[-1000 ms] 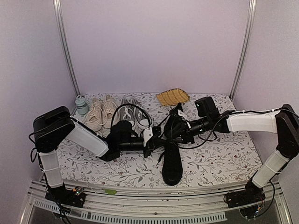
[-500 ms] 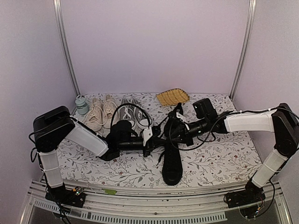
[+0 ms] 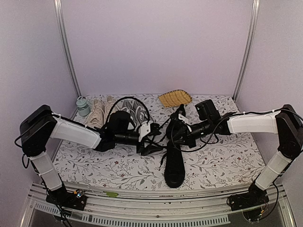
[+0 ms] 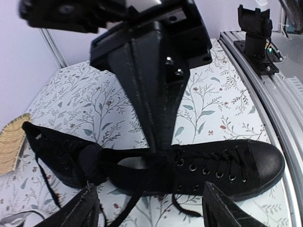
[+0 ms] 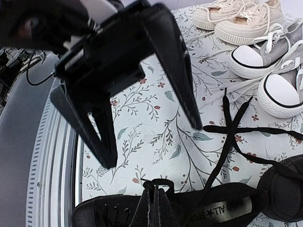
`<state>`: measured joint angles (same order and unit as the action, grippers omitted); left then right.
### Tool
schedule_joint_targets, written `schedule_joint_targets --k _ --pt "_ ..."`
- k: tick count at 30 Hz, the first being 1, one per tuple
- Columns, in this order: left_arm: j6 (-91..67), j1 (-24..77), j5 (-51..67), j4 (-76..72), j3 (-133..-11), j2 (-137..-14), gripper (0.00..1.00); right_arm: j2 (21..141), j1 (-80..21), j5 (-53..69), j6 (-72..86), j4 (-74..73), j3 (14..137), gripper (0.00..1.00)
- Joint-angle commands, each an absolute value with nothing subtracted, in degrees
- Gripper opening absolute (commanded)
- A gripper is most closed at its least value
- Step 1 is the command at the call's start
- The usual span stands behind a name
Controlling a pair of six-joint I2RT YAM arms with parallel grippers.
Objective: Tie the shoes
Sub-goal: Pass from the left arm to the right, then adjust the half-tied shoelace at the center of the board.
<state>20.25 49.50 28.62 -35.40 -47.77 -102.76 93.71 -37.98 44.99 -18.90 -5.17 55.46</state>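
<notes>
One black shoe (image 3: 174, 165) lies with its toe toward the near edge; in the left wrist view this shoe (image 4: 232, 165) lies across the frame. The second black shoe (image 4: 61, 153) lies just behind its heel. My right gripper (image 5: 153, 188) is shut on a small loop of black lace (image 5: 166, 180) at the shoe's top eyelets, and shows from above as the right gripper (image 3: 175, 136). My left gripper (image 3: 152, 141) hangs open just left of the shoe, nothing between its fingers (image 4: 87, 208). Loose lace ends (image 5: 232, 130) trail across the cloth.
A beige pair (image 5: 236, 19) and a grey pair with white toe caps (image 5: 277, 66) stand at the back left. A teal bottle (image 3: 83, 106) is in the back-left corner and a woven tray (image 3: 175, 98) at the back middle. A metal rail (image 3: 142, 210) lines the near edge.
My left gripper has opened, let go of the lace and drawn back to the left, its elbow swinging outward. My right gripper has shut on the lace loop.
</notes>
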Motion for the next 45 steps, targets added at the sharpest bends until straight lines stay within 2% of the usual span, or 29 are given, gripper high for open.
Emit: schedule_joint_targets --k 1,8,14,17,22,29,39,40,44,45 --pt "33.6 42.8 36.1 -8.4 -53.3 -97.6 0.74 92.6 -37.9 44.2 -18.5 -6.0 56.1 0.00" --pt "44.3 35.2 29.7 11.2 -67.9 -106.6 0.48 93.0 -38.0 43.9 -18.7 -6.3 56.3 0.00" --pt "55.7 35.4 26.9 22.8 -83.1 -118.5 0.42 92.9 -38.0 43.7 -18.6 -6.9 56.3 0.00" --pt "60.0 36.3 23.6 25.5 -86.2 -122.3 0.38 92.8 -38.0 43.7 -18.5 -6.7 56.3 0.00" --pt "62.7 37.5 18.4 26.0 -87.8 -125.6 0.31 92.9 -38.0 43.9 -18.0 -6.5 56.2 0.00" --pt "64.1 38.1 14.7 25.8 -88.1 -127.2 0.25 92.6 -38.0 44.3 -17.9 -6.6 56.0 0.00" --pt "66.4 38.4 12.6 33.2 -93.5 -131.3 0.25 92.6 -38.0 44.6 -17.9 -6.7 56.2 0.00" --pt "66.3 38.4 13.0 35.3 -94.9 -132.2 0.23 92.6 -38.0 44.6 -17.9 -6.6 56.3 0.00" --pt "65.7 38.5 15.9 44.2 -99.9 -135.4 0.02 92.9 -38.0 44.8 -18.0 -7.3 56.8 0.00" --pt "65.4 38.6 16.1 45.5 -100.3 -135.7 0.00 92.8 -38.0 44.8 -18.1 -7.6 56.9 0.00"
